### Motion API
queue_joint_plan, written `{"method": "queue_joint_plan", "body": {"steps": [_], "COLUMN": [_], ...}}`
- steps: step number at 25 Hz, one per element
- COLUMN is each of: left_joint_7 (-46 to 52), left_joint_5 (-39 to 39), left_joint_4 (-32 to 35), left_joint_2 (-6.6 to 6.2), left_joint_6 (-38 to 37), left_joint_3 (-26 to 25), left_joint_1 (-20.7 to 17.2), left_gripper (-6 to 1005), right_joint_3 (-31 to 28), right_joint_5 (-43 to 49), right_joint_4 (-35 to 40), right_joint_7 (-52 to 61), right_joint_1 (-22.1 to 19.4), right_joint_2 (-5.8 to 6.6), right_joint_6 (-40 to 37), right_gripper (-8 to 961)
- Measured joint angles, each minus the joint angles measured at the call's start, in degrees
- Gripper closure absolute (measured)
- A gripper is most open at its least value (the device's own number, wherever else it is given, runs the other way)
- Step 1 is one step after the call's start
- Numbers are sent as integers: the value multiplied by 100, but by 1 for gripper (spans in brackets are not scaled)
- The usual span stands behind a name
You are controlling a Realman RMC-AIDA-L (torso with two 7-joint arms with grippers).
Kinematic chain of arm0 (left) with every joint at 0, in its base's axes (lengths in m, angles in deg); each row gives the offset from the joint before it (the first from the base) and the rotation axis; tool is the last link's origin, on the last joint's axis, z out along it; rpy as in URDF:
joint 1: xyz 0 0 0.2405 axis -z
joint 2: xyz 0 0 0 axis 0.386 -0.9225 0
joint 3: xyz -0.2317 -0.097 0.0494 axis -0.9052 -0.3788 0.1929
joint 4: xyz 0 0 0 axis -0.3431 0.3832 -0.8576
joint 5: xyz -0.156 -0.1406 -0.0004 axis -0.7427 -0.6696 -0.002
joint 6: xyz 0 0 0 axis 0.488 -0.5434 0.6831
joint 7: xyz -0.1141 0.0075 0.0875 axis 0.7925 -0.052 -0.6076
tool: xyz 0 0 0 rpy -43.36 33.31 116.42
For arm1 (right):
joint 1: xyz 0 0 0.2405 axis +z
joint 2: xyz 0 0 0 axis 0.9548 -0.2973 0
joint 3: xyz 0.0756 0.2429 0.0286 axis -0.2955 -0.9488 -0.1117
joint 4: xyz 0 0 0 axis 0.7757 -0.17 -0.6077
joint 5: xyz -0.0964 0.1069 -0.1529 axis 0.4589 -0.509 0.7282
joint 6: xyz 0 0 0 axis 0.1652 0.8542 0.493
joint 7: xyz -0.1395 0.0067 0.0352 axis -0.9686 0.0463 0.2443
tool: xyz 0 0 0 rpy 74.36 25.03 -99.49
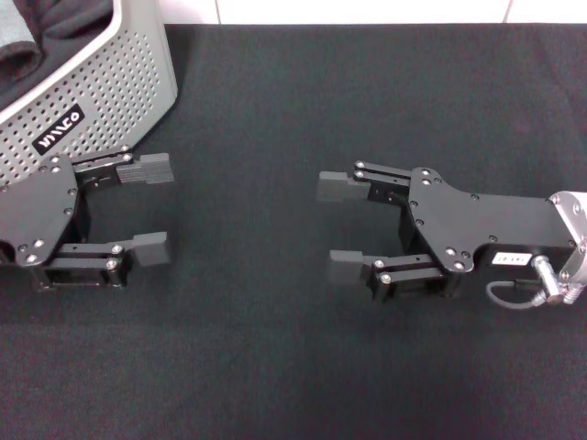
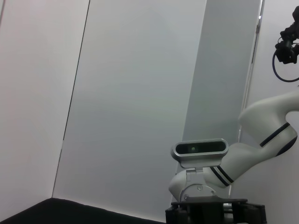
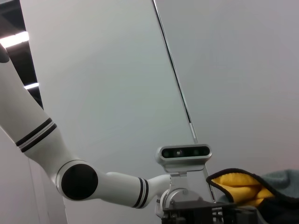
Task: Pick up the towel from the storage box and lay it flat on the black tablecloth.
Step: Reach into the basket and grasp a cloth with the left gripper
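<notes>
The light grey perforated storage box (image 1: 101, 92) stands at the far left of the black tablecloth (image 1: 303, 101). Inside it a grey fold of the towel (image 1: 16, 32) shows. In the right wrist view the towel (image 3: 238, 184) appears as bunched yellow-orange folds with grey cloth beside them. My left gripper (image 1: 151, 209) is open and empty, high over the tablecloth just in front of the box. My right gripper (image 1: 339, 226) is open and empty at the middle right, with its fingers pointing toward the left gripper.
A white wall strip (image 1: 367, 11) runs behind the tablecloth's far edge. The left wrist view shows the right arm (image 2: 261, 135) and its wrist camera (image 2: 200, 148). The right wrist view shows the left arm (image 3: 79, 179).
</notes>
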Motion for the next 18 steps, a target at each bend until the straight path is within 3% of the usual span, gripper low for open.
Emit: {"method": "queue_joint_plan", "body": {"steps": [18], "left_joint_7": [250], "left_joint_5": [-153], "left_joint_4": [114], "left_joint_2": [21], "left_joint_6": [-5], "left_joint_3": [-59], "left_joint_1": [49], "left_gripper": [204], "right_joint_3": [-18], "right_joint_5": [-16], "right_joint_4": [-54], "right_joint_7": [-11], "right_joint_1": [-3], "right_joint_2": [16], "right_joint_6": [27], "right_gripper": [130]}}
